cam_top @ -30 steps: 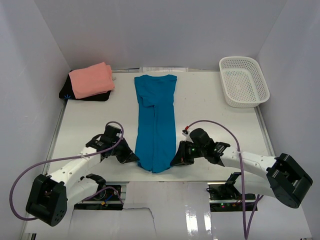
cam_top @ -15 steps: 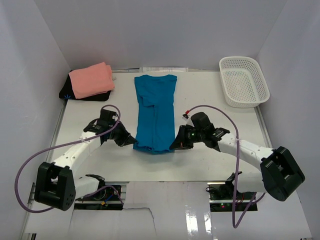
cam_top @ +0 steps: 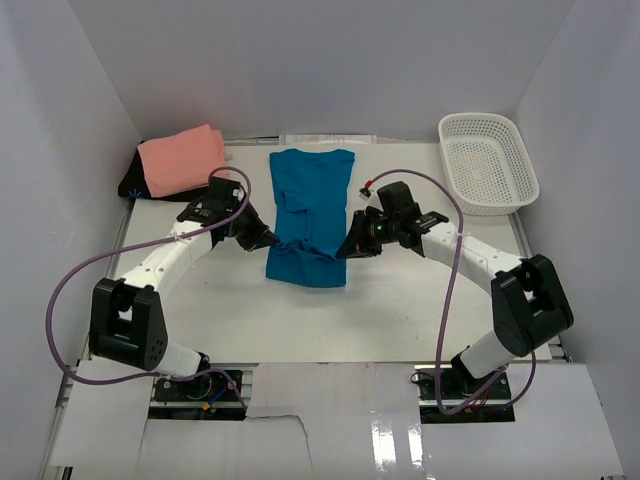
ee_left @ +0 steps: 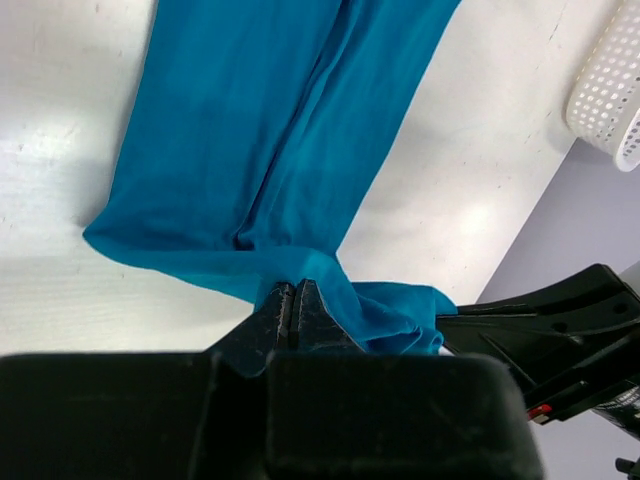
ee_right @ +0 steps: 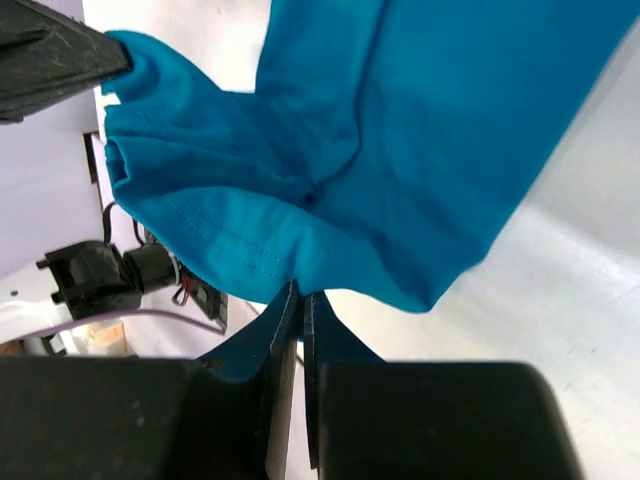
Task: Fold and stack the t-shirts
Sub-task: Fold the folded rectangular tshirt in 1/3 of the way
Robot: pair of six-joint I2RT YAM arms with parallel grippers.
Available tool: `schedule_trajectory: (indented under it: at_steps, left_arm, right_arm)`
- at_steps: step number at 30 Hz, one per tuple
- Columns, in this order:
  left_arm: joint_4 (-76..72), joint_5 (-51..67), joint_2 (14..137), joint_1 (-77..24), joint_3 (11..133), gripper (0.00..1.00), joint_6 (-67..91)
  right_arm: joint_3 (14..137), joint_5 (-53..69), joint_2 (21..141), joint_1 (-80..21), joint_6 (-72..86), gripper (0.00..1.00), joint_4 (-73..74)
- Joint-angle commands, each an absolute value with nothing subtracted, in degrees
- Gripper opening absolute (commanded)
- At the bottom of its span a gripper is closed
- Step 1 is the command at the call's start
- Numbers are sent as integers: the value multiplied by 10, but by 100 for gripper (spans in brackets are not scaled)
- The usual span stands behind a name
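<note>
A teal-blue t-shirt [cam_top: 312, 205] lies lengthwise in the table's middle, its near end lifted and doubled back over itself. My left gripper [cam_top: 272, 240] is shut on that hem's left corner, seen pinched in the left wrist view [ee_left: 296, 296]. On the other side, my right gripper [cam_top: 343, 250] is shut on the hem's right corner [ee_right: 302, 290]. The raised cloth [ee_right: 300, 190] hangs in a fold between the two grippers. A salmon-pink t-shirt [cam_top: 183, 160] rests folded at the back left.
A white mesh basket [cam_top: 487, 162] stands at the back right. The pink shirt sits on a black pad [cam_top: 135, 185] by the left wall. White walls close in the table on three sides.
Both grippers have carried the teal shirt's near hem away from the table's front toward the collar, shortening the shirt's flat length by about a third. The pink shirt and basket stayed put.
</note>
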State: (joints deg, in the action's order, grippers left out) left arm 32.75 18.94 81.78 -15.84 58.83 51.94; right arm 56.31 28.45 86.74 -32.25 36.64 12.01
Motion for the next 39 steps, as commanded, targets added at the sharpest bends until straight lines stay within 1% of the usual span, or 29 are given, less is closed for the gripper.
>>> schedule_trajectory:
  at_steps: [1, 11, 24, 39]
  left_arm:
    - [320, 170, 831, -154, 634, 1, 511]
    - [315, 149, 922, -151, 726, 0, 509]
    - [308, 134, 1016, -145, 799, 0, 505]
    - [310, 139, 1092, -136, 874, 0, 502]
  right_arm:
    - [633, 291, 893, -310, 321, 8, 152]
    - [768, 288, 997, -274, 278, 8, 207]
    - [847, 298, 1078, -249, 258, 8, 225]
    - [985, 314, 1181, -223, 239, 8, 271]
